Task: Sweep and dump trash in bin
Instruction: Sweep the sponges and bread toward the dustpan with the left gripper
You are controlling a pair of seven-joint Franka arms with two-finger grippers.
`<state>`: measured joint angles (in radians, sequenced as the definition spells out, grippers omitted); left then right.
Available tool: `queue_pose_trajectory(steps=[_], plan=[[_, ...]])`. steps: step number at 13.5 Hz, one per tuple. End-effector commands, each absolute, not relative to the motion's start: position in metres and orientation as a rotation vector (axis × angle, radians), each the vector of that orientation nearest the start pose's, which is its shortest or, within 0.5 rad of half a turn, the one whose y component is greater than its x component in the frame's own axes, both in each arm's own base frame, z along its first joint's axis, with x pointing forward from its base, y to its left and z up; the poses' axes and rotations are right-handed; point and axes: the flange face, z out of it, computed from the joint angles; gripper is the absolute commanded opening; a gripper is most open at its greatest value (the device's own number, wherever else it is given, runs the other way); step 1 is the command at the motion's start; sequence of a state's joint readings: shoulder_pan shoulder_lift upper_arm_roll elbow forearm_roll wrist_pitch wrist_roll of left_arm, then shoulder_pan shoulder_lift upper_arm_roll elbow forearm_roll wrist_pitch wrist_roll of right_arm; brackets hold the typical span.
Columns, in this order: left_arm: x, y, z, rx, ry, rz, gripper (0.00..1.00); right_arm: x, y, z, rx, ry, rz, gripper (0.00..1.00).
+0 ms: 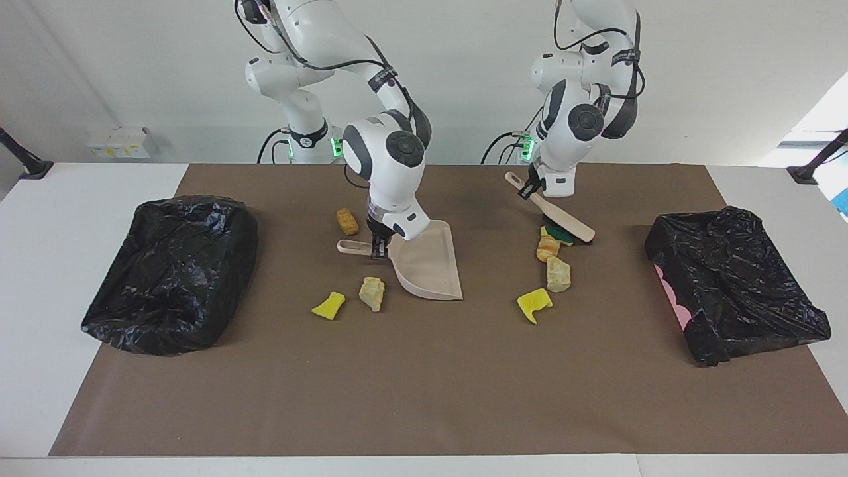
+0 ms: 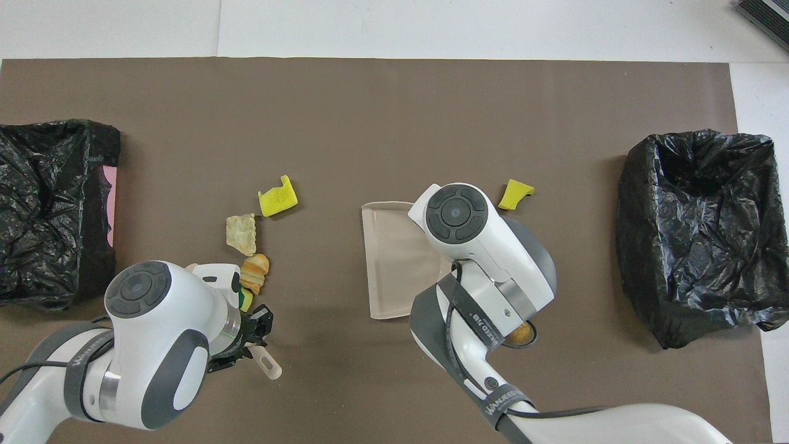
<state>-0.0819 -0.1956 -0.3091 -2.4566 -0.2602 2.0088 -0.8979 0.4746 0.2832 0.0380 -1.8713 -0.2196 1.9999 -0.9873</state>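
Right gripper (image 1: 379, 250) clenching the dustpan (image 1: 429, 265) handle, pan resting on the brown mat (image 1: 424, 371), left gripper (image 1: 530, 190) gripping the brush (image 1: 553, 215) over the green-topped sponge (image 1: 555, 236)

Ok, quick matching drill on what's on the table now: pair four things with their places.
Things:
1. beige plastic dustpan
2. beige flat brush
3. brown bread-like chunk
4. pink bin lined with a black bag

Places:
A. at the left arm's end of the table
B. gripped by its handle in the right end effector
C. in the left end effector, over the green-topped sponge
D. nearer the robots than the dustpan's handle

Pairs: 1-B, 2-C, 3-D, 4-A
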Motion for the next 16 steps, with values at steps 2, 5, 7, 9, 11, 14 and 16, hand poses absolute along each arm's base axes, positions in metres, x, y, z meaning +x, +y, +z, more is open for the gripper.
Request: queue_pose_trajectory(steps=[2, 5, 7, 9, 11, 14, 16], plan=[[0.399, -0.175, 0.350, -3.112, -0.508, 0.439, 0.00, 0.523, 0.277, 0.355, 2.050, 2.172, -0.348, 0.00], [0.398, -0.185, 0.351, -3.173, -0.241, 0.395, 0.00, 0.521, 0.277, 0.357, 2.055, 2.165, -0.352, 0.00], [0.393, -0.206, 0.352, -3.192, -0.052, 0.344, 0.00, 0.515, 0.277, 0.355, 2.097, 2.119, -0.360, 0.00], [0.386, -0.228, 0.353, -3.200, 0.051, 0.274, 0.00, 0.514, 0.276, 0.354, 2.096, 2.119, -0.362, 0.00], [0.374, -0.253, 0.353, -3.194, 0.147, 0.235, 0.00, 0.513, 0.276, 0.354, 2.096, 2.119, -0.362, 0.00], [0.355, -0.294, 0.359, -3.205, 0.249, 0.165, 0.00, 0.513, 0.276, 0.353, 2.096, 2.120, -0.360, 0.00], [0.344, -0.314, 0.364, -3.211, 0.302, 0.164, 0.00, 0.512, 0.276, 0.352, 2.097, 2.119, -0.357, 0.00]])
